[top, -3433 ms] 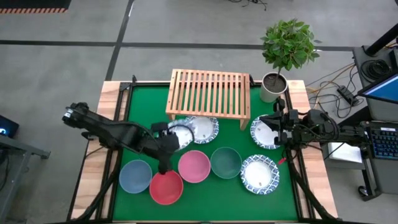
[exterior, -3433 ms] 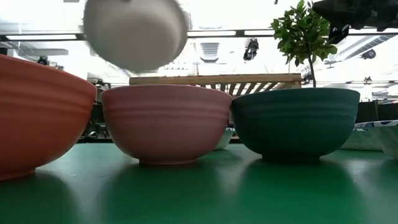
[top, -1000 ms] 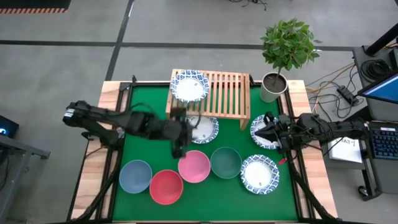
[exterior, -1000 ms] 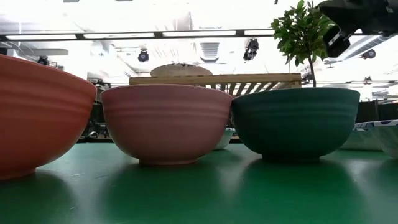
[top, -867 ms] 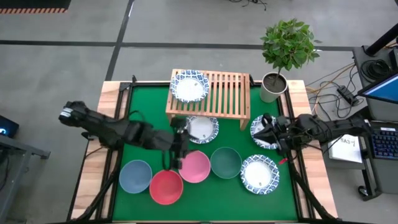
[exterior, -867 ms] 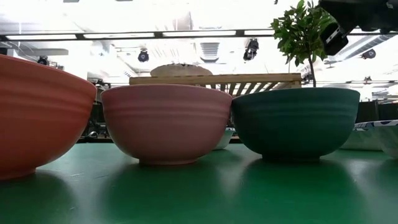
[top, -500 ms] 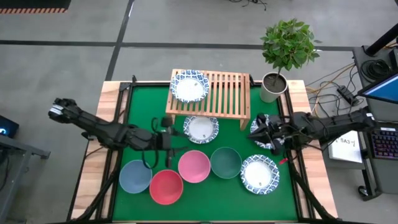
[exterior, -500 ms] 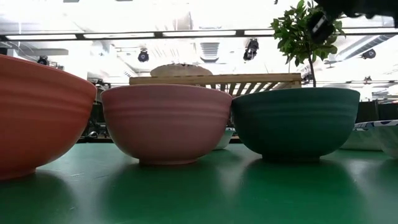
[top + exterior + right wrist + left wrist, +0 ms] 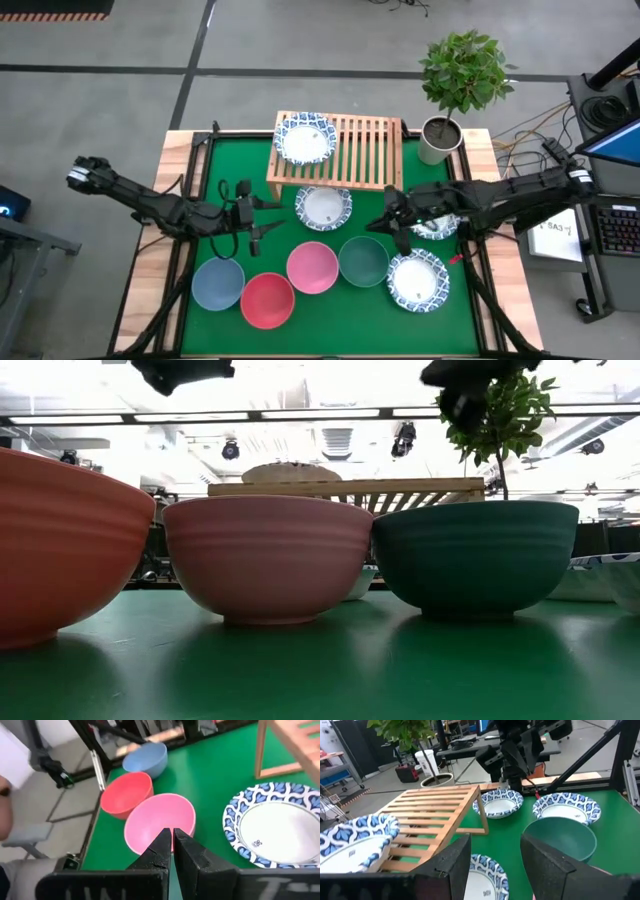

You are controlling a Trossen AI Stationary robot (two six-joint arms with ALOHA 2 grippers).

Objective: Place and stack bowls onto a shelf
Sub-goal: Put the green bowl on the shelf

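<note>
A green mat (image 9: 230, 190) covers the wooden table, and a small leafy tree in a grey pot (image 9: 440, 138) stands at the far right corner, just beside the low light-wood slatted shelf (image 9: 350, 150). One shallow white bowl with a blue patterned rim (image 9: 305, 138) sits on the left end of the shelf's top. A second such patterned bowl (image 9: 324, 208) lies on the mat just in front of the shelf. A third patterned bowl (image 9: 437, 222) rests near the shelf's right leg, partly covered by the right arm, and a fourth patterned bowl (image 9: 418, 281) lies at the near right.

Along the near side runs a loose row of deeper plain bowls: blue-grey bowl (image 9: 218, 283), red bowl (image 9: 267, 300), pink bowl (image 9: 313, 267) and dark green bowl (image 9: 363, 261), all upright and empty. The pink and green ones are close together; from table height they hide most of the shelf.

The left gripper (image 9: 254, 218) hovers over the mat to the left of the second patterned bowl, its fingers (image 9: 455, 862) partly open and holding nothing. The right gripper (image 9: 386, 222) hangs between that bowl and the green one, its fingers (image 9: 165, 847) pressed almost together, empty.
</note>
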